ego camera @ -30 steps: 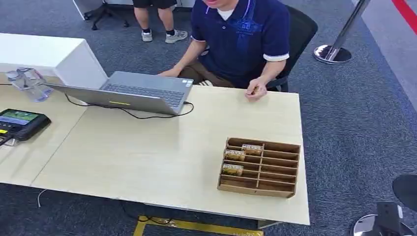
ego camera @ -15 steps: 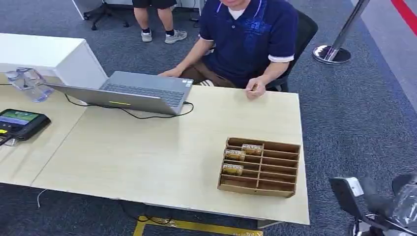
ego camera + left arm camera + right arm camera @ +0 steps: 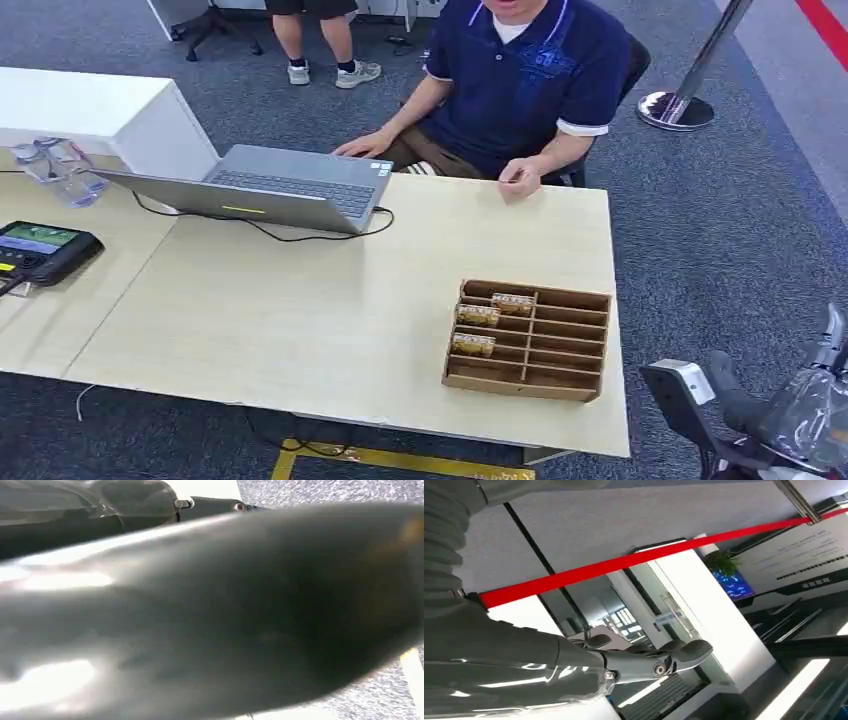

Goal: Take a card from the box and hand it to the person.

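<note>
A brown slotted cardboard box (image 3: 560, 372) lies on the pale table (image 3: 300, 310), near its right front corner. Three patterned cards (image 3: 477, 315) stand in its left slots. The person (image 3: 525, 80) in a dark blue shirt sits behind the table, one hand (image 3: 520, 180) resting on its far edge. My right arm (image 3: 790, 415) hangs off the table's right side, well short of the box. My right hand (image 3: 644, 665) holds nothing, fingers stretched out. My left hand (image 3: 210, 502) is a dark blur with one straight finger and nothing in it.
An open laptop (image 3: 270, 185) with a black cable sits at the table's back left. A dark tablet (image 3: 40, 250) and clear glasses (image 3: 60, 165) lie on the adjoining table at left. A stanchion base (image 3: 675, 110) stands on the carpet at back right. Another person's legs (image 3: 315, 45) show behind.
My right arm has risen into view at the lower right, beside the table. The seated person has shifted slightly to the right. The box and cards have not moved.
</note>
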